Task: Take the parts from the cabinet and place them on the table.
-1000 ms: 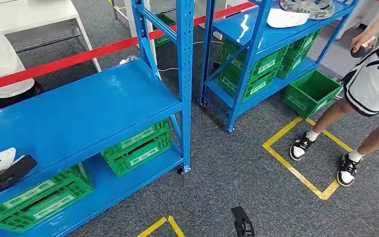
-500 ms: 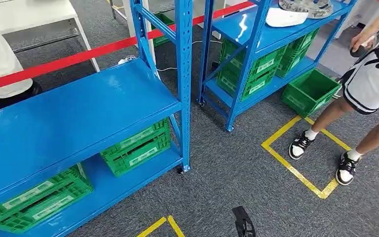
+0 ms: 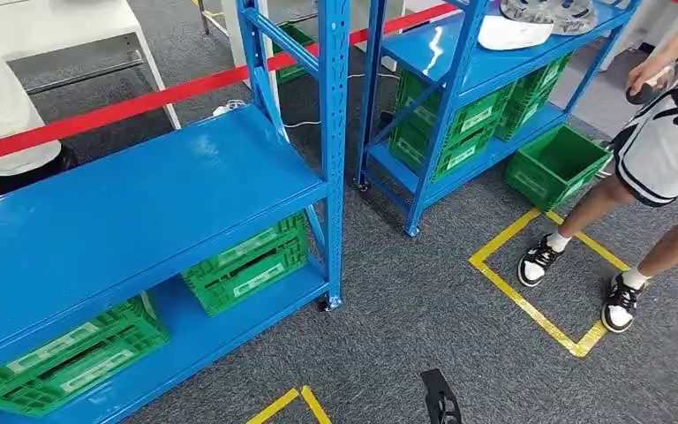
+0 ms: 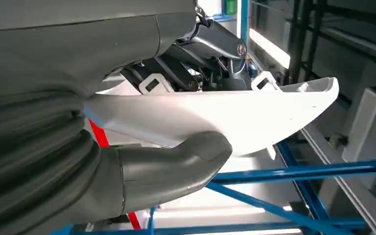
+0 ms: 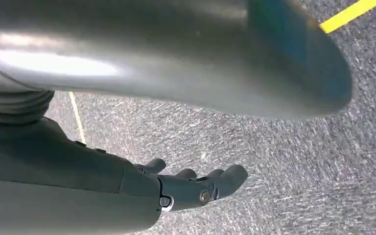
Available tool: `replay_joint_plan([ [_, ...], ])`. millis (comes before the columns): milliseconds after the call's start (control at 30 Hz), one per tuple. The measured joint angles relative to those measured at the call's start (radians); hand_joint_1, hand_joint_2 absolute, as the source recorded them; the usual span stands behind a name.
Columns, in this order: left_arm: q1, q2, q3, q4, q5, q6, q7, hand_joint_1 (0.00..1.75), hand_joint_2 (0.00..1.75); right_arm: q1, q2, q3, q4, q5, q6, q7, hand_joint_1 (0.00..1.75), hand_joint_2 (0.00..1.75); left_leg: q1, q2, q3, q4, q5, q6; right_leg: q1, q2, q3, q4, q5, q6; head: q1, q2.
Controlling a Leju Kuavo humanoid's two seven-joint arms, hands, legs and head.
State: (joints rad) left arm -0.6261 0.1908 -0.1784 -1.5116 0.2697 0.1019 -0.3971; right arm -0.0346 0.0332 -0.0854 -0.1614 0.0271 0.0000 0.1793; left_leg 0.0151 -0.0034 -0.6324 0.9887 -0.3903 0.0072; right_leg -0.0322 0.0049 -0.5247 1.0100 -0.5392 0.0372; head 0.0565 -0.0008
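Observation:
In the left wrist view my left hand [image 4: 142, 176] grips a white curved shell part [image 4: 235, 115], thumb under it and dark fingers over its far side. My right hand [image 5: 191, 188] hangs over the grey carpet with nothing in it, its fingers loosely extended; its dark tip pokes in at the bottom of the head view [image 3: 439, 402]. On the top shelf of the far blue rack [image 3: 459, 53] lie another white shell part [image 3: 514, 32] and a grey ring-shaped part [image 3: 549, 11].
A near blue rack [image 3: 141, 194] holds green crates [image 3: 247, 261] on its low shelf. Another green crate [image 3: 558, 163] sits on the floor. A person [image 3: 662, 150] stands in a yellow taped square [image 3: 530, 309]. Red tape [image 3: 141, 102] crosses behind the racks.
A second ago my left hand with the white part was at the head view's lower left edge; it has since moved out of that picture. The right hand has barely moved.

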Motion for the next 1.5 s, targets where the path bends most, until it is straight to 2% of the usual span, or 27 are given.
replay_joint_plan([
  [100,0.022,-0.001,-0.018,-0.024,-0.008,0.000,0.002,1.75,1.75,0.000,0.000,0.000,0.000,0.000,0.000,0.000,0.00,0.00,-0.003,0.003,-0.003,-0.002,0.003,0.006,0.007,0.000,-0.098,0.217,-0.121,-0.004,0.006,0.000],
  [133,0.033,-0.002,-0.024,-0.029,-0.010,-0.001,0.002,1.75,1.75,0.001,0.000,-0.001,0.000,-0.001,0.000,0.000,0.00,0.00,-0.004,0.004,-0.006,0.001,0.003,0.005,0.007,0.000,-0.124,0.275,-0.139,-0.004,0.006,0.000],
  [167,0.041,-0.003,-0.028,-0.033,-0.010,-0.002,0.003,1.75,1.75,0.001,0.000,-0.002,0.000,-0.003,0.000,0.000,0.00,0.00,-0.003,0.004,-0.011,0.005,0.004,0.004,0.007,0.000,-0.131,0.291,-0.132,-0.003,0.006,0.000],
  [200,0.045,-0.003,-0.031,-0.035,-0.010,-0.003,0.004,1.75,1.75,0.000,0.000,-0.003,0.000,-0.007,0.000,0.000,0.00,0.00,-0.001,0.004,-0.018,0.012,0.005,0.002,0.004,0.000,-0.114,0.256,-0.100,-0.003,0.006,0.000],
  [267,0.046,-0.004,-0.035,-0.040,-0.010,-0.005,0.004,1.75,1.75,-0.001,-0.001,-0.007,0.000,-0.008,0.000,0.000,0.00,0.00,0.004,0.003,-0.034,0.028,0.007,-0.006,-0.002,-0.001,-0.028,0.093,-0.021,0.001,0.007,0.000],
  [300,0.046,-0.005,-0.037,-0.044,-0.011,-0.006,0.004,1.75,1.75,-0.003,-0.001,-0.008,0.000,-0.008,0.000,0.000,0.00,0.00,0.004,0.003,-0.042,0.040,0.008,-0.015,-0.005,-0.002,0.007,0.014,-0.021,0.002,0.008,0.000],
  [333,0.048,-0.004,-0.038,-0.050,-0.012,-0.006,0.005,1.75,1.75,-0.002,0.000,-0.008,0.000,-0.009,0.000,0.000,0.00,0.00,0.002,0.000,-0.046,0.041,0.012,-0.025,0.008,0.006,0.000,0.043,-0.002,-0.007,0.010,0.000],
  [467,0.050,-0.006,-0.045,-0.052,-0.022,-0.007,0.004,1.75,1.75,-0.002,0.000,-0.013,0.000,-0.013,0.000,0.000,0.00,0.00,0.002,-0.004,-0.052,0.038,0.036,-0.056,0.003,0.007,-0.028,0.043,0.008,-0.047,0.009,0.000],
  [500,0.051,-0.006,-0.046,-0.052,-0.024,-0.007,0.002,1.75,1.75,-0.002,0.000,-0.015,0.000,-0.014,0.000,0.000,0.00,0.00,0.004,-0.003,-0.060,0.047,0.016,-0.060,0.001,0.004,-0.035,0.043,0.018,-0.057,0.007,0.000],
  [600,0.054,-0.007,-0.051,-0.055,-0.044,-0.007,0.003,1.75,1.75,0.000,0.000,-0.018,0.000,-0.016,-0.001,0.000,0.00,0.00,0.004,0.000,-0.115,0.234,-0.147,-0.067,0.005,0.003,-0.070,0.043,0.045,-0.066,0.003,0.000],
  [633,0.059,-0.008,-0.052,-0.056,-0.048,-0.007,0.003,1.75,1.75,0.000,0.000,-0.018,0.000,-0.016,-0.001,0.000,0.00,0.00,0.004,0.000,-0.130,0.304,-0.181,-0.067,0.008,0.003,-0.082,0.044,0.054,-0.066,0.004,0.000],
  [667,0.065,-0.009,-0.054,-0.056,-0.052,-0.007,0.003,1.75,1.75,0.000,0.000,-0.019,0.000,-0.017,-0.001,0.000,0.00,0.00,0.003,0.000,-0.129,0.344,-0.189,-0.065,0.010,0.002,-0.094,0.045,0.063,-0.067,0.003,0.000],
  [733,0.071,-0.009,-0.055,-0.056,-0.055,-0.007,0.004,1.75,1.75,0.000,0.000,-0.019,0.000,-0.017,-0.001,0.000,0.00,0.00,0.000,0.000,-0.067,0.297,-0.148,-0.054,0.015,0.002,-0.117,0.047,0.080,-0.067,0.004,0.000],
  [800,0.071,-0.010,-0.056,-0.061,-0.056,-0.007,0.004,1.75,1.75,0.000,0.001,-0.021,0.000,-0.017,-0.001,0.000,0.00,0.00,-0.009,-0.001,0.058,0.135,-0.108,-0.034,0.018,0.002,-0.133,0.047,0.096,-0.063,0.004,0.000],
  [833,0.070,-0.010,-0.056,-0.067,-0.058,-0.008,0.006,1.75,1.75,-0.001,0.004,-0.022,0.000,-0.017,-0.001,0.000,0.00,0.00,-0.016,-0.001,0.103,0.056,-0.148,-0.022,0.017,0.002,-0.135,0.046,0.103,-0.059,0.005,0.000],
  [867,0.071,-0.010,-0.057,-0.072,-0.060,-0.011,0.007,1.75,1.75,-0.001,0.006,-0.023,0.000,-0.016,-0.001,0.000,0.00,0.00,-0.020,-0.002,0.119,0.040,-0.141,-0.029,0.016,0.002,-0.135,0.041,0.111,-0.050,0.006,0.000],
  [967,0.071,-0.002,-0.056,-0.077,-0.063,-0.014,0.012,1.75,1.75,0.000,0.006,-0.023,0.000,-0.008,0.006,-0.003,0.00,0.00,-0.029,-0.002,0.104,0.032,-0.125,-0.010,0.010,0.002,-0.132,0.029,0.134,-0.030,0.001,0.000],
  [1000,0.073,0.002,-0.056,-0.079,-0.063,-0.018,0.013,1.75,1.75,0.002,0.006,-0.023,0.000,-0.006,0.008,-0.005,0.00,0.00,-0.016,0.003,0.100,0.019,-0.108,0.000,0.012,0.003,-0.136,0.031,0.133,-0.025,-0.001,0.000],
  [1033,0.072,0.003,-0.056,-0.082,-0.063,-0.019,0.014,1.75,1.75,0.002,0.006,-0.023,0.000,-0.003,0.010,-0.007,0.00,0.00,-0.017,0.006,0.094,0.016,-0.097,0.006,0.011,0.002,-0.147,0.049,0.096,-0.023,-0.002,0.000],
  [1100,0.080,0.013,-0.052,-0.089,-0.063,-0.021,0.014,1.75,1.75,0.002,0.006,-0.023,0.000,0.003,0.013,-0.008,0.00,0.00,-0.018,0.006,0.066,0.018,-0.073,0.014,0.010,0.000,-0.186,0.174,-0.026,-0.019,0.004,0.000],
  [1133,0.087,0.016,-0.049,-0.091,-0.063,-0.022,0.014,1.75,1.75,0.001,0.006,-0.023,0.000,0.004,0.014,-0.010,0.00,0.00,-0.018,0.006,0.051,0.019,-0.061,0.015,0.012,0.000,-0.204,0.251,-0.069,-0.015,0.004,0.000],
  [1167,0.096,0.018,-0.048,-0.094,-0.063,-0.023,0.014,1.75,1.75,0.001,0.006,-0.023,0.000,0.005,0.014,-0.009,0.00,0.00,-0.019,0.006,0.036,0.021,-0.051,0.015,0.013,0.000,-0.213,0.307,-0.083,-0.013,0.004,0.000],
  [1233,0.116,0.022,-0.047,-0.104,-0.066,-0.023,0.013,1.75,1.75,0.001,0.006,-0.023,0.000,0.007,0.015,-0.006,0.00,0.00,-0.019,0.006,0.003,0.028,-0.031,0.011,0.013,0.000,-0.169,0.293,-0.033,-0.014,0.005,0.000],
  [1300,0.127,0.028,-0.040,-0.115,-0.073,-0.023,0.013,1.75,1.75,-0.001,0.007,-0.023,0.000,0.011,0.016,-0.006,0.00,0.00,-0.018,0.006,-0.023,0.037,-0.016,0.005,0.012,0.000,-0.067,0.158,0.016,-0.019,0.005,0.000],
  [1333,0.131,0.030,-0.037,-0.122,-0.075,-0.023,0.011,1.75,1.75,-0.004,0.007,-0.023,0.000,0.011,0.016,-0.006,0.00,0.00,-0.018,0.006,-0.032,0.045,-0.009,0.000,0.013,0.000,-0.004,0.069,-0.004,-0.024,0.006,0.000],
  [1367,0.136,0.032,-0.033,-0.129,-0.076,-0.023,0.010,1.75,1.75,-0.006,0.007,-0.023,0.000,0.012,0.016,-0.006,0.00,0.00,-0.023,0.006,-0.042,0.050,-0.004,-0.006,0.021,0.001,0.019,0.019,-0.024,-0.029,0.007,0.000],
  [1500,0.142,0.035,-0.031,-0.130,-0.085,-0.027,0.010,1.75,1.75,-0.004,0.008,-0.023,0.000,0.010,0.017,-0.001,0.00,0.00,-0.020,0.003,-0.042,0.038,0.031,-0.032,0.019,-0.002,-0.012,0.017,0.009,-0.057,0.007,0.000],
])
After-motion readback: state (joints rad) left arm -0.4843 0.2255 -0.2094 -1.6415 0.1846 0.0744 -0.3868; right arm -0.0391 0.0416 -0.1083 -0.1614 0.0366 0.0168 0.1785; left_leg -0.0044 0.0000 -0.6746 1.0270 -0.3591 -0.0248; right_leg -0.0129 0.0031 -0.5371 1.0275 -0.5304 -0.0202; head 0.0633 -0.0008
